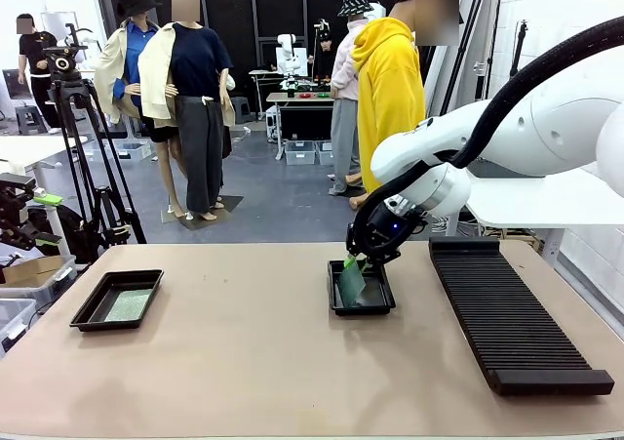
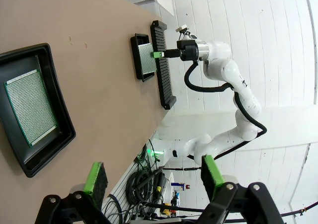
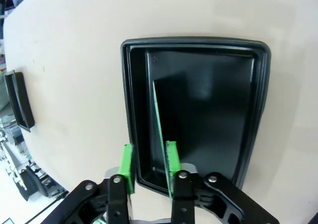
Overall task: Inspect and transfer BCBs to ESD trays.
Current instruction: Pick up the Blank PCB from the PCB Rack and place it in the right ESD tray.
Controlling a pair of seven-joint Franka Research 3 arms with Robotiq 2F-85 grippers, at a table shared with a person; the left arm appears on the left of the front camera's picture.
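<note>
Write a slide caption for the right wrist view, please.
Jaws apart, a green board stands on edge in a black tray.

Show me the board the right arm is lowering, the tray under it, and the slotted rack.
board [image 1: 352, 282], front view, middle of its tilted green face.
tray [image 1: 336, 308], front view, near left rim.
rack [image 1: 507, 318], front view, middle of its ribbed top.

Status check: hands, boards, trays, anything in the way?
Left hand open, empty. Right hand parted, board on edge in centre tray. Other board flat in left tray. Nothing blocking.
</note>
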